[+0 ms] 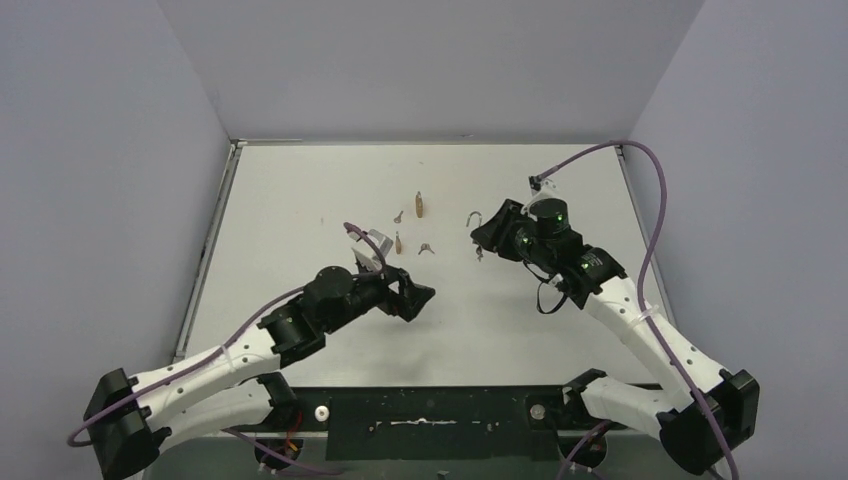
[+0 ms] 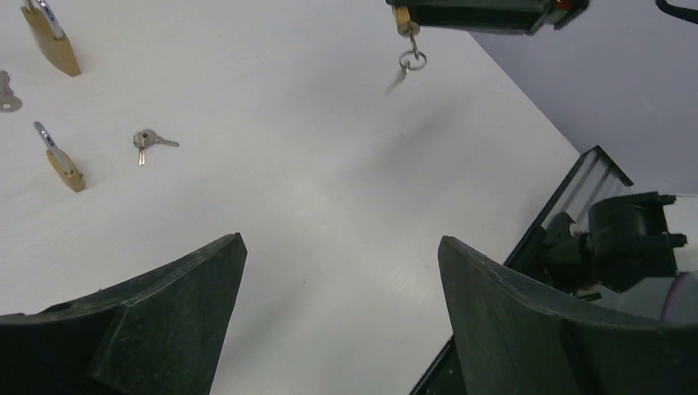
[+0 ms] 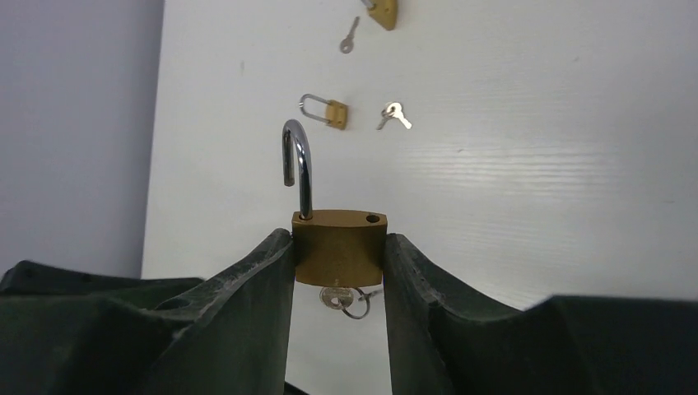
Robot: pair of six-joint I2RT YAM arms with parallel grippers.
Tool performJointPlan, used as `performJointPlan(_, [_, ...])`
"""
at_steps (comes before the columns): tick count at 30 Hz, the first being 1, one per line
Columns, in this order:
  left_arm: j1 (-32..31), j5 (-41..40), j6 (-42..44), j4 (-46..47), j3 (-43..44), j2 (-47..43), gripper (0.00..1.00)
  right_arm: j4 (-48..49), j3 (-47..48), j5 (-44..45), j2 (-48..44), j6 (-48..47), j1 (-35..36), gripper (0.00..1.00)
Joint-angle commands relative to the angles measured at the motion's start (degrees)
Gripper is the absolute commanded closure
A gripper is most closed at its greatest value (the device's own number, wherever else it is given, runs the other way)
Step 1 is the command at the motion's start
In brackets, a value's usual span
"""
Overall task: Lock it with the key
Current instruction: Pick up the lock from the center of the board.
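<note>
My right gripper is shut on the sides of a brass padlock and holds it above the table. Its steel shackle stands open, swung out of its hole. A key with a ring sits in the padlock's underside. In the top view the right gripper is right of centre, with the shackle poking out. The left wrist view shows the key and ring hanging under it. My left gripper is open and empty, high over the table, to the left of the padlock.
On the table lie a larger brass padlock, a small padlock, a loose key and a key pair. They also show in the left wrist view: padlocks, keys.
</note>
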Motion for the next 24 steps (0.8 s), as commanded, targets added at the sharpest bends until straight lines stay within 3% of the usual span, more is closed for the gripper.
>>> performJointPlan(1, [-1.39,-7.80,2.59,35.56,-2.25,6.37,0.14,5.44,3.39,7.91,-2.11,11.87,7.75,0.94])
performJointPlan(6, [-2.64,-6.37,7.05,60.81,-3.71,17.12,0.14,7.30,4.61,14.69,-3.11,17.96,13.80,0.94])
performJointPlan(9, [-3.03,-6.11,6.65,70.01,-3.88,21.28,0.14,7.63,5.53,16.89,-3.37,18.41,14.88,0.94])
performJointPlan(13, [-3.14,-3.37,3.50,70.09,-2.44,23.54,0.14,7.92,6.13,18.00,-3.68,18.43,15.10,0.93])
performJointPlan(24, [-4.07,-5.20,2.69,69.53,-1.70,26.38,0.19,12.41,5.93,17.12,-3.59,20.64,15.52,0.93])
